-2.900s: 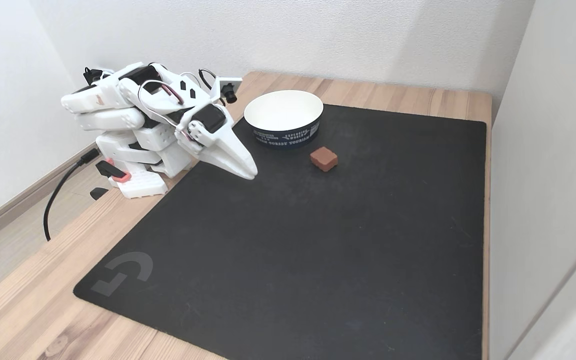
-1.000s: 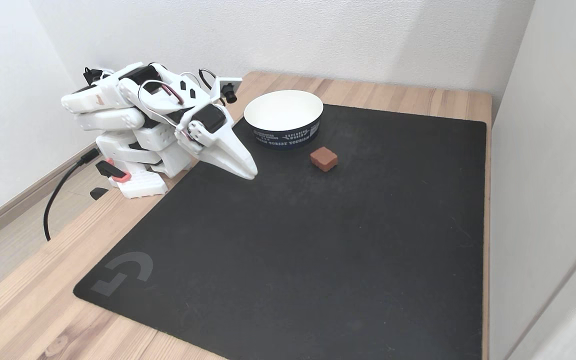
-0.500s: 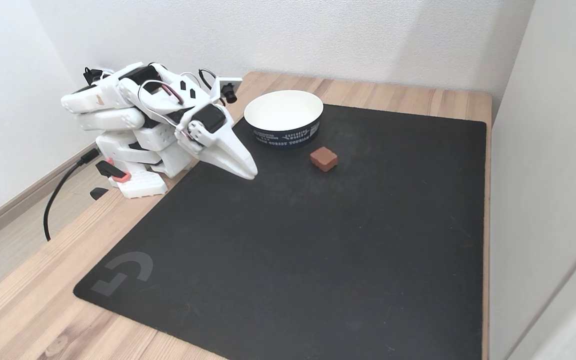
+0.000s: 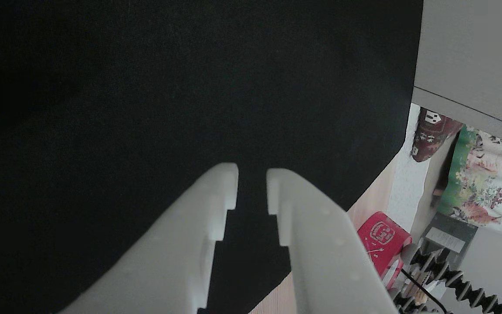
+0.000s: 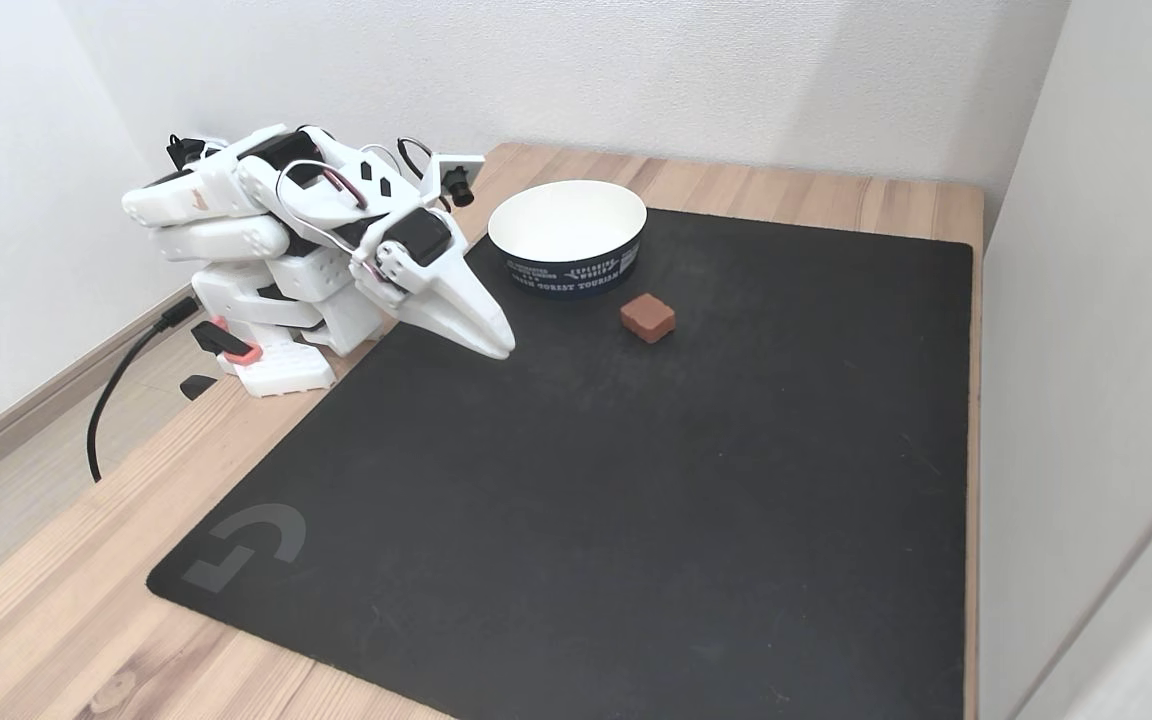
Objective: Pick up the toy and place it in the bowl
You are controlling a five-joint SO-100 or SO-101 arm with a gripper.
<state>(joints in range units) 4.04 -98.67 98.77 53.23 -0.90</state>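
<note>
Reddish-brown and blocky, the toy point(image 5: 648, 318) is a small cube with rounded edges lying flat on a black mat point(image 5: 636, 520) in the fixed view. It sits in the mat's far half, just in front of the bowl point(image 5: 568, 236), close to it but not touching. The bowl is round and white inside, with a dark blue outer band carrying pale lettering, and it stands upright at the mat's far edge, partly over the mat's border.

To the left of both in that view, the white robot arm point(image 5: 276, 250) is folded low over its base at the mat's left edge. Its gripper point(image 5: 502, 349) points down and to the right, the tip at or just above the mat, well apart from the toy. In the other view the two white notched fingers point(image 4: 216, 205) reach up from the bottom edge with a narrow gap between their tips, and the gripper point(image 4: 252, 185) holds nothing; black mat shows through the gap.

The mat covers most of a light wooden table point(image 5: 56, 620). Its near and right portions are bare, open surface. A white wall point(image 5: 1086, 300) runs along the table's right edge, and another lies behind the bowl.

In the other view, a red box sits beyond the mat's corner.
</note>
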